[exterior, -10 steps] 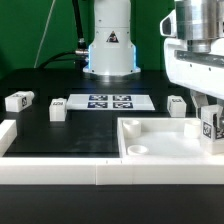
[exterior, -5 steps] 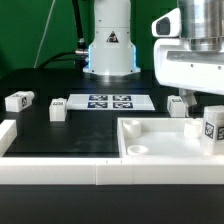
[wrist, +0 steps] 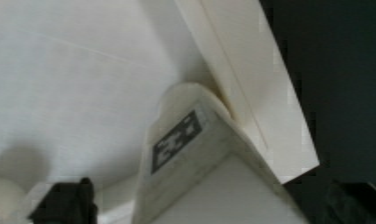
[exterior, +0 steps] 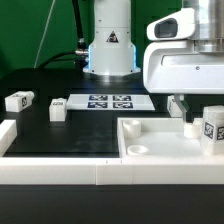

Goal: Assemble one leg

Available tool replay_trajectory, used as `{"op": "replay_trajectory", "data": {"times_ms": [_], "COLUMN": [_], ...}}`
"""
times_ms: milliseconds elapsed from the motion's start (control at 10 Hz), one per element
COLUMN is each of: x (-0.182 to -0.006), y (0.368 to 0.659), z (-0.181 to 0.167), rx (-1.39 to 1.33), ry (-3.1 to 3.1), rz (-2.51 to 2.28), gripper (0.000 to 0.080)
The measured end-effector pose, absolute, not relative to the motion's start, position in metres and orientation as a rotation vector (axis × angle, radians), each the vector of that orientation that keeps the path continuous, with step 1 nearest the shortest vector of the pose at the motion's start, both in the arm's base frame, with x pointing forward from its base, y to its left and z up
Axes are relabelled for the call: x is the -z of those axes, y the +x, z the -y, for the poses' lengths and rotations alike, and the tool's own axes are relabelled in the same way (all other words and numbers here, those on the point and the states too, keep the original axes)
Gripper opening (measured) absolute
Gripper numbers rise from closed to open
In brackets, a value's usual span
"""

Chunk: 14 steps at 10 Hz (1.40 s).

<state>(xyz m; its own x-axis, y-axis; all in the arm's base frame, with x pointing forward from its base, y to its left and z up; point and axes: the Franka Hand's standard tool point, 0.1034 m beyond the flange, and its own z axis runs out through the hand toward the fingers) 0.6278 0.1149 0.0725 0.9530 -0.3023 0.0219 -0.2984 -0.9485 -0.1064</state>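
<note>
The leg (exterior: 212, 128), a small white post with a black-and-white tag, stands upright in the near right corner of the large white tray-like part (exterior: 160, 140). My gripper (exterior: 205, 118) hangs over it, its wide white body turned broadside in the exterior view. One dark finger (exterior: 190, 120) shows just to the exterior view's left of the leg; the other is hidden. In the wrist view the leg (wrist: 185, 140) sits between the two dark fingers (wrist: 60, 200) of the gripper (wrist: 206, 202), with gaps on both sides. The jaws are open around it.
Three more loose legs lie on the black table: one (exterior: 18, 100), one (exterior: 57, 108) and one (exterior: 177, 104). The marker board (exterior: 108, 100) lies at the back centre before the robot base (exterior: 110, 45). A white wall (exterior: 60, 172) runs along the front.
The gripper's body has turned about the leg, showing more of its broad side toward the exterior view's left. The leg has stayed almost in place in the tray corner.
</note>
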Motion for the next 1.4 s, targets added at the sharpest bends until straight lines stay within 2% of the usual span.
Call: {"op": "replay_trajectory", "data": {"times_ms": [600,700,800,900,1000,1200,1400], "x": [-0.0728,-0.0728,-0.0728,-0.0728,-0.0728,-0.0726,-0.0724], "y": [0.6289,0.6289,0.6289,0.6289,0.6289,0.6287,0.6280], "z": [-0.1134,-0.1135,-0.1135,-0.1136,-0.1134,-0.1138,-0.1127], "rx": [0.102,0.102,0.101,0.101,0.101,0.097,0.121], "ry": [-3.082,-3.084,-3.085,-3.086,-3.086,-3.088,-3.038], "rz": [0.327,0.301,0.285,0.262,0.262,0.120,-0.346], "gripper": [0.0649,0.0548,0.0548,0.0363,0.0290,0.0290,0.0290]}}
